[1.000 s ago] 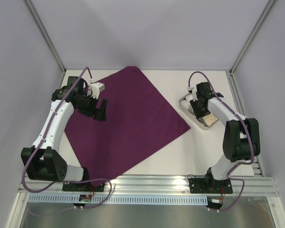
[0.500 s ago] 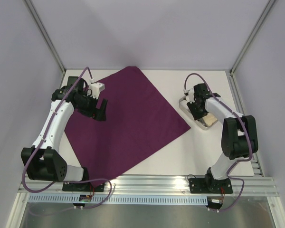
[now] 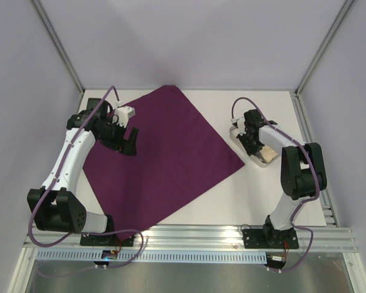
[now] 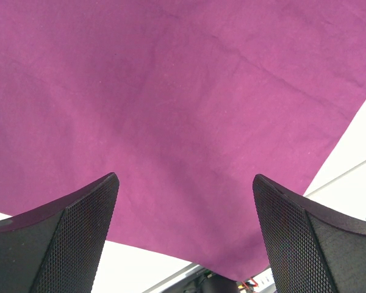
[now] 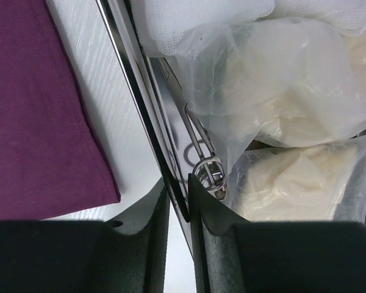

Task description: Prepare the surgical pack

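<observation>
One steel tray is set on the white surface just to the right of the purple cloth, beside its right corner, with a strip of bare surface left between the two. Inside the tray, white gauze pads are bunched at the end farthest from the right hand. Two packets of pale tan material in clear wrap are laid next to them, one partly overlapped by the other. Thin steel forceps are lodged along the tray wall that faces the cloth. Their finger rings are turned toward the right hand, and their tips are hidden under the gauze and the wrap of a packet.

The right hand is clenched on that cloth-side wall, one finger set outside it and one inside, right by the forceps rings. From above, much of the tray is covered by the right arm.

The cloth is spread flat as a diamond, and its near corner is brought up to the metal rail at the surface's front edge. Its left corner is hidden by the left arm. The left hand is held released, fingers spread wide, above the cloth's left part, and nothing is gripped by it.
</observation>
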### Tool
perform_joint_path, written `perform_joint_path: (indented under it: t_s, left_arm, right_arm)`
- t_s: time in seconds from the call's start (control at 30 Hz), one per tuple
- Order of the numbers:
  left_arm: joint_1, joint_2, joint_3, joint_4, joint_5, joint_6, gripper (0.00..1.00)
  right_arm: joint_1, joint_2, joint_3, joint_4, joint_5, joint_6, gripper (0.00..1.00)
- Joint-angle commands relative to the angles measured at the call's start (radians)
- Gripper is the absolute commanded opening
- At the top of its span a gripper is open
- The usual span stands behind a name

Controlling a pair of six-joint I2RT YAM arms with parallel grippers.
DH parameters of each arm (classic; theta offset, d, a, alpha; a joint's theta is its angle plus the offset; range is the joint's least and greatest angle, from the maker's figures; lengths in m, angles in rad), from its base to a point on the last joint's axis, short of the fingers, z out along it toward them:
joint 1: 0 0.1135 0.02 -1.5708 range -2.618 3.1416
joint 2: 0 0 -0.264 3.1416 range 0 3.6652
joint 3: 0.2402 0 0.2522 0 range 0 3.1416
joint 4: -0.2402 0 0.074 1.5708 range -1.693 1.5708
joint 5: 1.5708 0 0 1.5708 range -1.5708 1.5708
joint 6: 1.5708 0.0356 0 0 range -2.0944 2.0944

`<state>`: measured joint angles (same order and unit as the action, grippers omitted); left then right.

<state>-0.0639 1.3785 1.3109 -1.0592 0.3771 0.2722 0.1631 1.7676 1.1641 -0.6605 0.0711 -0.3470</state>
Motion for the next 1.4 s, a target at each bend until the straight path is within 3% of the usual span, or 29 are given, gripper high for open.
perform_joint_path:
  t_s: [0.0,0.17,0.6,0.97,1.37]
  left_arm:
    - [0.004,0.001,0.027,-0.001,0.019,0.027,1.00]
    - [0.006,-0.001,0.025,-0.002,0.022,0.027,1.00]
    - [0.004,-0.010,0.030,-0.010,0.019,0.035,1.00]
    - [0.004,-0.007,0.036,-0.004,0.013,0.030,1.00]
    - [0.004,0.014,0.042,0.007,-0.010,0.025,1.00]
  right_arm:
    - [0.006,0.018,-0.003,0.041,0.030,-0.029,0.20]
    - [0.006,0.021,-0.003,0.044,0.033,-0.032,0.18]
    - [0.007,0.021,-0.015,0.061,0.019,-0.066,0.01]
    - [0.033,-0.072,-0.012,0.127,0.055,-0.130,0.01]
    - [0.118,-0.017,0.063,0.171,0.193,-0.155,0.00]
